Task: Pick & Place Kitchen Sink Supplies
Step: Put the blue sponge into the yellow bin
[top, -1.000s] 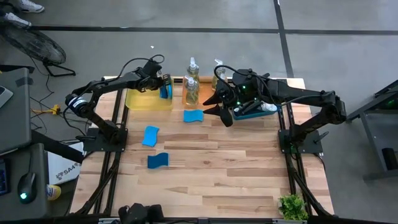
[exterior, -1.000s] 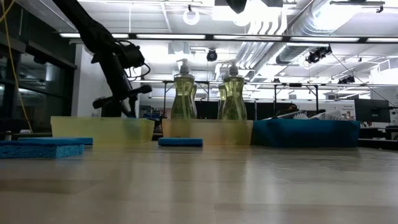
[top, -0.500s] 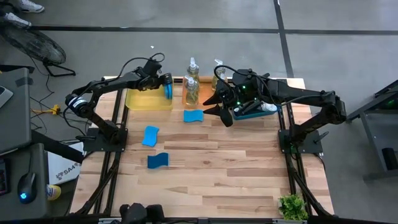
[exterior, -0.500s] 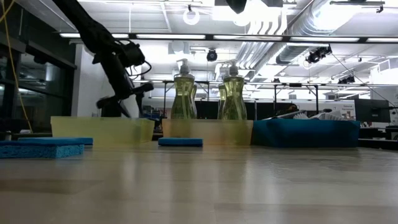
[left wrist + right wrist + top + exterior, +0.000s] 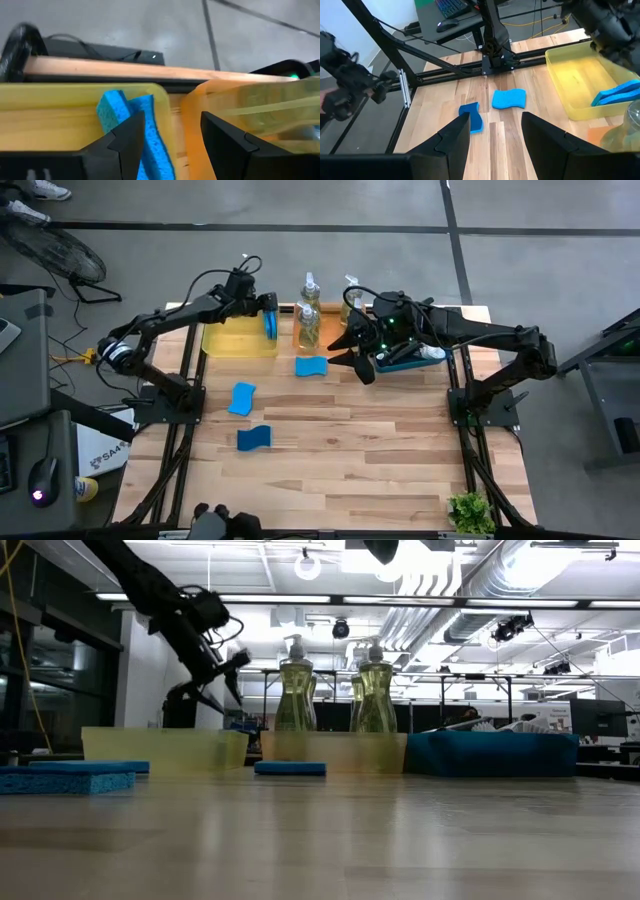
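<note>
Two blue sponges stand on edge inside the yellow tray [image 5: 232, 340], propped against the wall nearest the orange tray [image 5: 318, 337]. The left gripper [image 5: 262, 305] hangs just above them, fingers spread and empty. The right gripper [image 5: 345, 346] hovers by the blue tray [image 5: 410, 361], fingers apart, gripping nothing.

Risk: a propped sponge may topple flat, which is harmless, or catch a finger and be dragged over the rim if the gripper rises at a slant.

Three sponges are not yet placed: one [image 5: 311, 366] before the orange tray, one [image 5: 243, 398] mid-table, one [image 5: 254, 438] nearer the front edge. Soap bottles [image 5: 308, 313] stand in the orange tray, close beside the left gripper; a sideways swing could knock them. A plant [image 5: 471, 512] sits at the front corner, well clear.
</note>
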You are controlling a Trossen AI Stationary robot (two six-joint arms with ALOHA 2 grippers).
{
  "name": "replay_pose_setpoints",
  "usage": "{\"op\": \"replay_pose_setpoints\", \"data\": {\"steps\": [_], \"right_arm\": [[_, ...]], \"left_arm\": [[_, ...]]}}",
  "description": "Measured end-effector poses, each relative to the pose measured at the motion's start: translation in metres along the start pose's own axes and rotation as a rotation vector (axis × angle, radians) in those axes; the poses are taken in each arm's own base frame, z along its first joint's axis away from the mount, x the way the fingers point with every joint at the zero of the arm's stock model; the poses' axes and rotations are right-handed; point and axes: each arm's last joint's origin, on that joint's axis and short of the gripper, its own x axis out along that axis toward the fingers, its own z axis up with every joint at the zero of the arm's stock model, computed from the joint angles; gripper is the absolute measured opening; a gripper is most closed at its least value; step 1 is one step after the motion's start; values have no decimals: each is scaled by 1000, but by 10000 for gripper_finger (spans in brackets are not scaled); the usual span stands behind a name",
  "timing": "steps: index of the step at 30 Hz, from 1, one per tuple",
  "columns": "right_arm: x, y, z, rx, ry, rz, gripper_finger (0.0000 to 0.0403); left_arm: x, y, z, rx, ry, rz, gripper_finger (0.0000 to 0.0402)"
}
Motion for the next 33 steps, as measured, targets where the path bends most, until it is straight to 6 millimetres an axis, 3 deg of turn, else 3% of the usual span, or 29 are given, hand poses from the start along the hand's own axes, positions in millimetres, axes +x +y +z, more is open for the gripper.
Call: {"op": "replay_pose_setpoints", "data": {"steps": [7, 15, 18, 22, 27, 33], "right_arm": [[0, 0, -1, 2, 5, -2, 171], [7, 12, -15, -64, 85, -42, 171], [18, 20, -33, -88, 132, -58, 171], [39, 24, -73, -115, 182, -112, 171], [59, 17, -123, -136, 135, -179, 171], [67, 2, -175, -277, 67, -224, 171]], "left_arm": [[-37, -10, 6, 74, -31, -108, 189], [-88, -34, -9, 291, -44, -277, 188], [-108, -43, -17, 351, -59, -345, 188], [-136, -52, -27, 416, -90, -450, 188], [-163, -60, -39, 443, -100, -570, 188], [-182, -67, -52, 493, -88, -669, 188]]}}
